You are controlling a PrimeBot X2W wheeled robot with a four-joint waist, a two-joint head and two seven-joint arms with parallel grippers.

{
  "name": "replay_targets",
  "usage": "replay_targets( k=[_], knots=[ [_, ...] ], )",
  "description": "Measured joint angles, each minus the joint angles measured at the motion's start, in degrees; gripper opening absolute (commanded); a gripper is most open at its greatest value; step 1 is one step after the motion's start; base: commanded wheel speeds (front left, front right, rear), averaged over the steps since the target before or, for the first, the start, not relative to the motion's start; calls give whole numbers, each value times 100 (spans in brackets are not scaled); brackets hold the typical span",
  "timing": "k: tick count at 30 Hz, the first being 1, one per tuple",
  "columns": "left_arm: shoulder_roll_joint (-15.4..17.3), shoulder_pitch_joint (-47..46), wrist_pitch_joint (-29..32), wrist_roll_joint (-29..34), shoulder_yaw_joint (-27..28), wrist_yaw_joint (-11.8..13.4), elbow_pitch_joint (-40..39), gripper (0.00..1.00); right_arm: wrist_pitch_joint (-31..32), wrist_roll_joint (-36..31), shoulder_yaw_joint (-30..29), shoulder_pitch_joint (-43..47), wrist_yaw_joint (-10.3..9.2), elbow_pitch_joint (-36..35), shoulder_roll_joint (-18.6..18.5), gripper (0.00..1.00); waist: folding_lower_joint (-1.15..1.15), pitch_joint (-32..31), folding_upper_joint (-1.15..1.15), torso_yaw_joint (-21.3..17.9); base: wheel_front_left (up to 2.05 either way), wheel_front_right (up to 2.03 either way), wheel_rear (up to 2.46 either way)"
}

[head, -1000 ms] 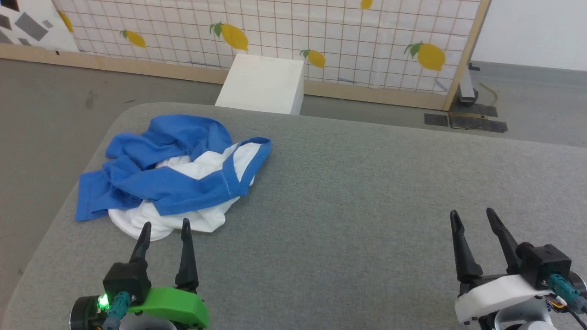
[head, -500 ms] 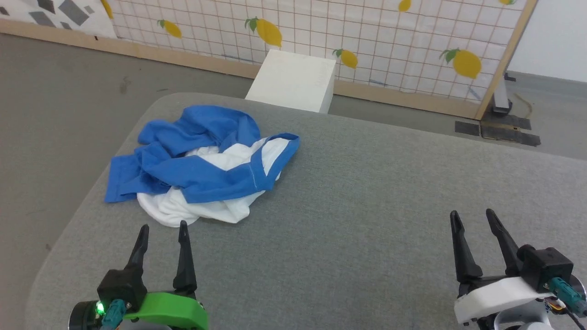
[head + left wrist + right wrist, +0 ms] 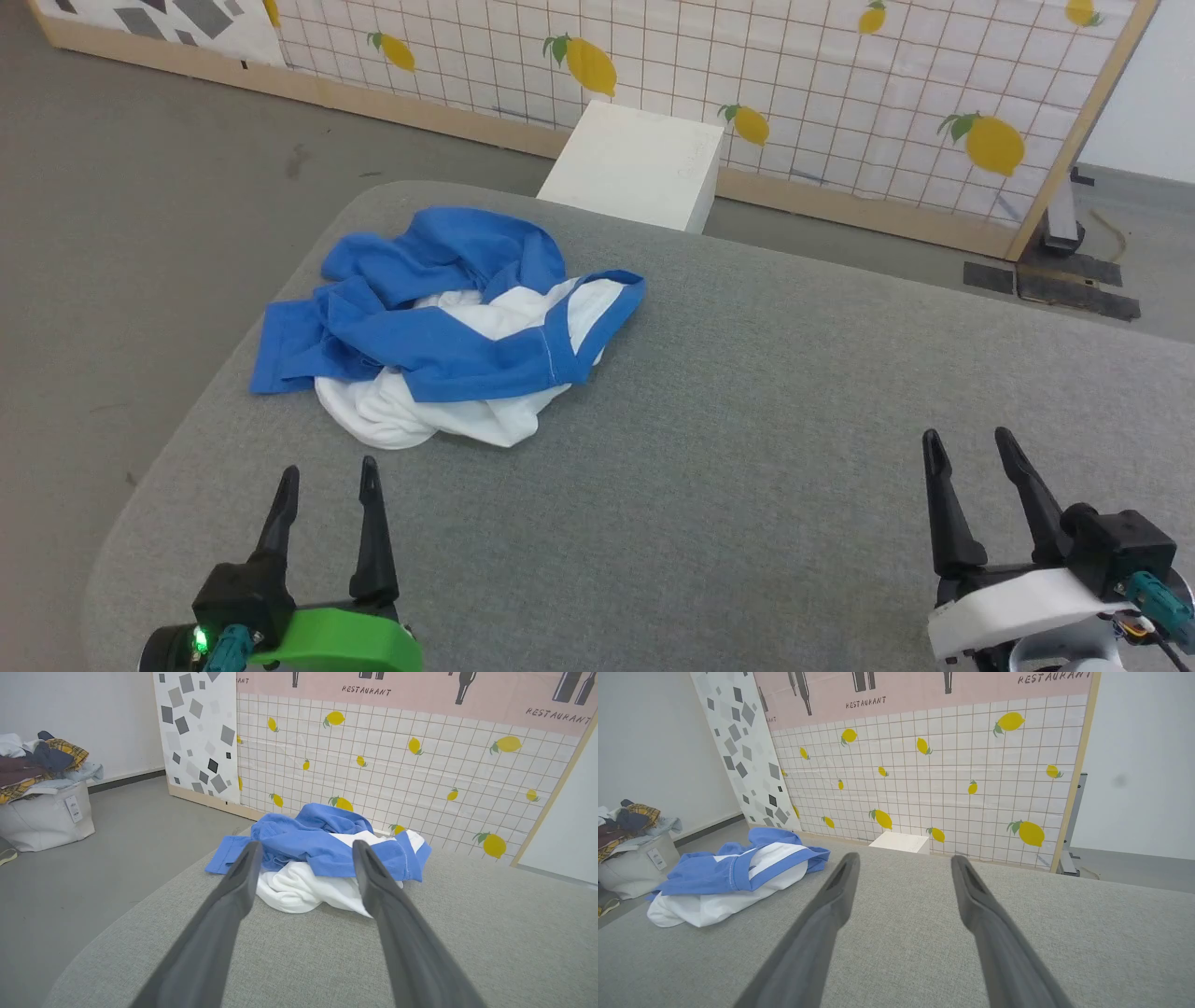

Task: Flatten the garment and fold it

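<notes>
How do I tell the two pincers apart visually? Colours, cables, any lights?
The left pincer: two long tapered dark fingers on a black block, bright green shell behind, lit green LED, teal cable connector. The right pincer: same dark fingers and black block, white shell instead, teal connector with thin coloured wires beside it.

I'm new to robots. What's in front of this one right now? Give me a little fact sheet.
Table: grey, padded
Shirt: blue and white, crumpled in a heap at the table's far left
Left gripper: open, holding nothing, just short of the shirt
Right gripper: open, holding nothing, over bare table
Box: white, beyond the table's far edge
Folding: not yet begun
</notes>
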Motion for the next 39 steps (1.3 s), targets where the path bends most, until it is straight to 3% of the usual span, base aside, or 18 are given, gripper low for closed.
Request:
replay_targets(
  k=[9, 16, 22, 28, 32, 39],
  knots=[
    [0, -74, -100, 33, 55, 44, -166, 100, -109, 97, -82, 16, 0, 35, 0, 100, 0, 28, 0, 104, 0, 0, 0],
    [212, -795, -23, -88, 80, -342, -264, 100, -189, 162, -191, 104, 0, 63, 0, 100, 0, 100, 0, 171, 0, 0, 0],
    [548, -1989, 876, -592, 151, -621, -110, 100, -247, 214, -289, 130, 0, 91, 1, 100, 0, 198, 0, 188, 0, 0, 0],
    [1054, -3421, 1788, -712, 120, -761, 586, 100, -291, 177, -357, 109, 0, 74, 1, 100, 0, 374, 0, 97, 0, 0, 0],
    [1403, -4333, 2675, -751, -318, -909, 1366, 100, -291, 71, -378, 5, 0, 55, 2, 100, 0, 597, 0, -68, 0, 0, 0],
    [1763, -4953, 3992, -1122, -816, -967, 2199, 100, -291, -83, -423, -243, 0, -34, 2, 100, 0, 1024, 0, -355, 0, 0, 0]
  ],
)
